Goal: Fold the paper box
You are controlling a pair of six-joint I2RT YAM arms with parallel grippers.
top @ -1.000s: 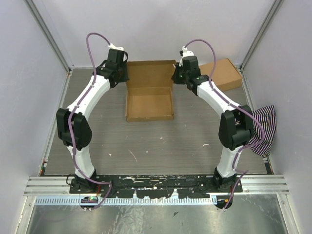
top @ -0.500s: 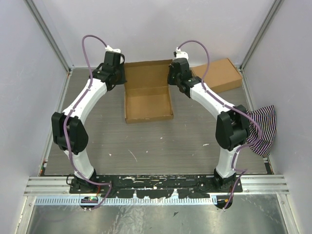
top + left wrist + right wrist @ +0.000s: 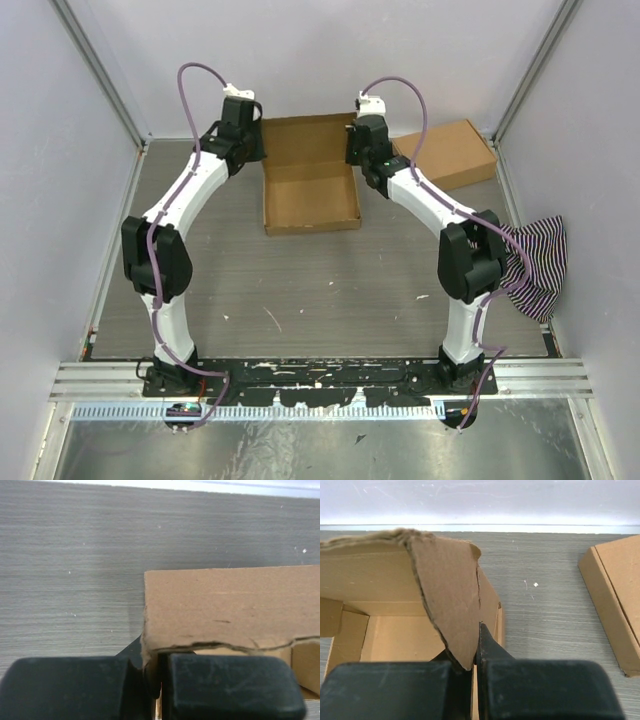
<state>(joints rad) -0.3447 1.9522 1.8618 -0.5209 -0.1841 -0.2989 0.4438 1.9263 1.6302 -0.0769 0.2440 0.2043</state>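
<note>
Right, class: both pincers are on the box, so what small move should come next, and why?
Probably tip the lid forward a little over the base. The left pincer and right pincer each pinch a side flap of the box, whose lid stands open at the back.

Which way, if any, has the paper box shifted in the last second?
Yes. The paper box has slid toward the back wall and slightly right, nearer the unmoved flat carton.
</note>
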